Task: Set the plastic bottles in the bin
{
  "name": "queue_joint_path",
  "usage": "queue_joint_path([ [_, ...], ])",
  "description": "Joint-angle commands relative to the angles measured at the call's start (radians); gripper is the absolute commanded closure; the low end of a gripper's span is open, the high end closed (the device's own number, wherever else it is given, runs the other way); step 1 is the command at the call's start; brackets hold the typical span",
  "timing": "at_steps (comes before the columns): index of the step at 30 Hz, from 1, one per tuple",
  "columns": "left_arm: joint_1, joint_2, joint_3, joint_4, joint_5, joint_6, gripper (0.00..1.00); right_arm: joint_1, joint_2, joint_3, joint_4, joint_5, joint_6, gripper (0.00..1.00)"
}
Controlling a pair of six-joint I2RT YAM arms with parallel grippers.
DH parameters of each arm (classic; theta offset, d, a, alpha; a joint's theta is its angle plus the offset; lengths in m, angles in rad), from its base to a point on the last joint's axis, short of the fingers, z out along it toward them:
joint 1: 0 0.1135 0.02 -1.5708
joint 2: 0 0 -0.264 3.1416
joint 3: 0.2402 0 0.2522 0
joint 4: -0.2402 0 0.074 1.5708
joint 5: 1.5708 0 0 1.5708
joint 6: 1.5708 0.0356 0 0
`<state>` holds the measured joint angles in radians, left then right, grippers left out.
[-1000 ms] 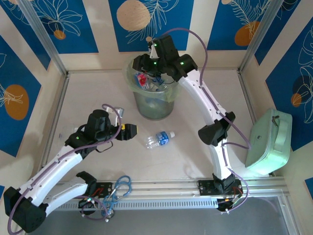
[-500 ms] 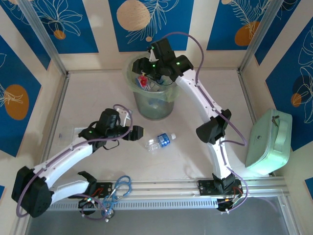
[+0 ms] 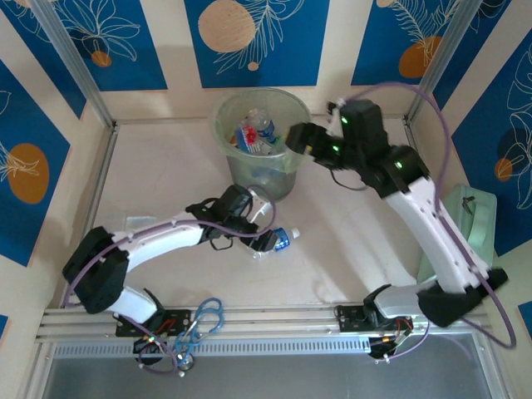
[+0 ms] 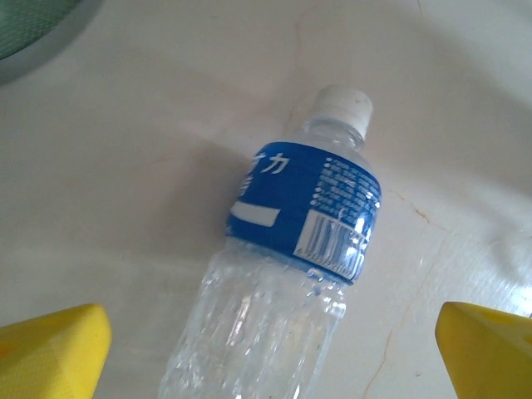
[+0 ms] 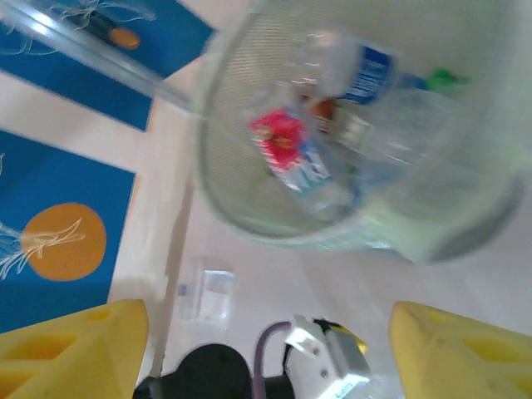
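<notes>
Moved since a second ago: left arm, from the left part of the table across to the loose bottle; right arm, from above the bin back to a spot just right of its rim. Left fingers (image 4: 51,349): spread wide, one on each side of the bottle (image 4: 306,218), not yet touching it as far as I can see from the left wrist view. Bottle: clear, blue label, white cap, lying on its side on the table (image 3: 166,158), just in front of the bin (image 3: 268,181). Right fingers (image 5: 76,349): wide apart, nothing between them, pointed back toward the bin. Bin contents: several bottles (image 3: 253,135) piled inside, clear with blue labels and at least one with a red label; the count is blurred in the right wrist view. Step in hand, by my reading: pickup of what looks like the last bottle left on the table, with most of the task done. Next move, as I judge it: lower the left fingers a little, keep the body centred between them, close across it below the label, then lift well above the rim before carrying it to the bin. Caution: a round, empty bottle may roll or squirt out if I close off-centre.
</notes>
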<state>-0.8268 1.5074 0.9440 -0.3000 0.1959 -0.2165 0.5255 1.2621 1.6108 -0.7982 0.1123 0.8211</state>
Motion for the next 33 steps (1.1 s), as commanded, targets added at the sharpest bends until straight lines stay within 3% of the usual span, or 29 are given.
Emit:
queue_joint_path([
  [1,-0.027,0.081,0.065,-0.114,-0.055,0.127,0.00,-0.058,-0.113,-0.165,0.011,0.015,0.066,0.21],
  [7,-0.040,0.153,0.091,-0.157,-0.059,0.180,0.00,-0.153,-0.318,-0.369,-0.052,-0.028,0.115,0.18],
  [11,-0.056,0.188,0.106,-0.172,-0.059,0.183,0.08,-0.185,-0.364,-0.454,-0.077,-0.051,0.140,0.19],
  [16,-0.073,0.205,0.116,-0.174,-0.052,0.189,0.19,-0.216,-0.366,-0.546,-0.063,-0.108,0.175,0.30],
  [20,-0.078,0.202,0.113,-0.171,-0.046,0.193,0.34,-0.246,-0.369,-0.576,-0.062,-0.127,0.184,0.40],
  [24,-0.081,0.188,0.110,-0.165,-0.041,0.195,0.44,-0.281,-0.376,-0.589,-0.064,-0.149,0.184,0.42],
  [33,-0.109,-0.019,0.134,-0.169,-0.062,0.206,0.53,-0.342,-0.310,-0.553,-0.067,-0.307,0.108,0.44],
])
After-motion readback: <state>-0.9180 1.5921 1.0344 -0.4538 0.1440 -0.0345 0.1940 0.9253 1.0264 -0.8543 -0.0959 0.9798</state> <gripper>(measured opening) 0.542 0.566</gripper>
